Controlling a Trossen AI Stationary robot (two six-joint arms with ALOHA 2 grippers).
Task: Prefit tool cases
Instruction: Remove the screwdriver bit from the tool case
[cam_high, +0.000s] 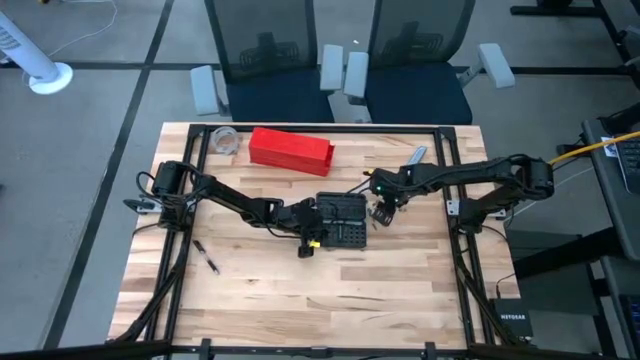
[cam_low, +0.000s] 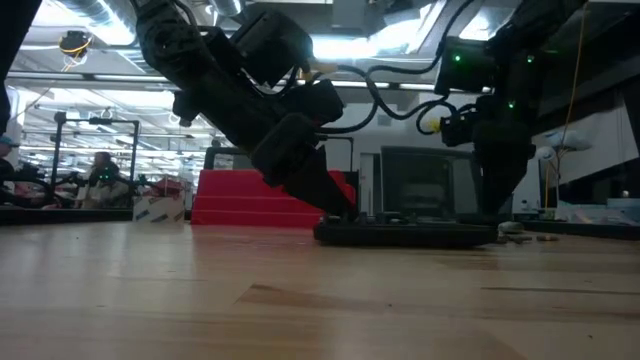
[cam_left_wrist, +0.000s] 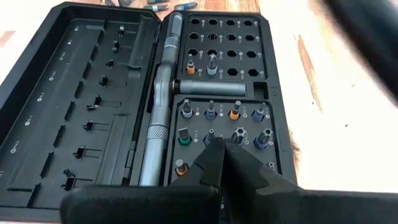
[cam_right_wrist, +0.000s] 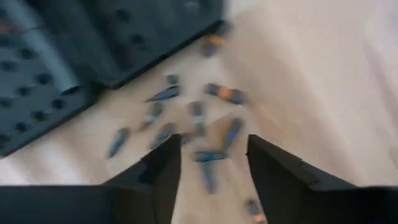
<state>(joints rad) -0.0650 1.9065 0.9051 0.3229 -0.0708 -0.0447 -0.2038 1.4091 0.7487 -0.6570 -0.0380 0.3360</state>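
Progress is partial: the small black plastic tool case (cam_left_wrist: 155, 99) is partly filled, loose bits (cam_right_wrist: 199, 124) remain; right hand (cam_right_wrist: 208, 158) open above them, left hand (cam_left_wrist: 230, 168) closed over the sockets.

Loose bits (cam_right_wrist: 205, 134) blurred (count unclear); case (cam_right_wrist: 74, 56) cut off.

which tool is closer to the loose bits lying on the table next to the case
Right. The right tool hangs open directly above the loose bits beside the black case. The left tool is shut over the case's bit sockets, across the case from them.
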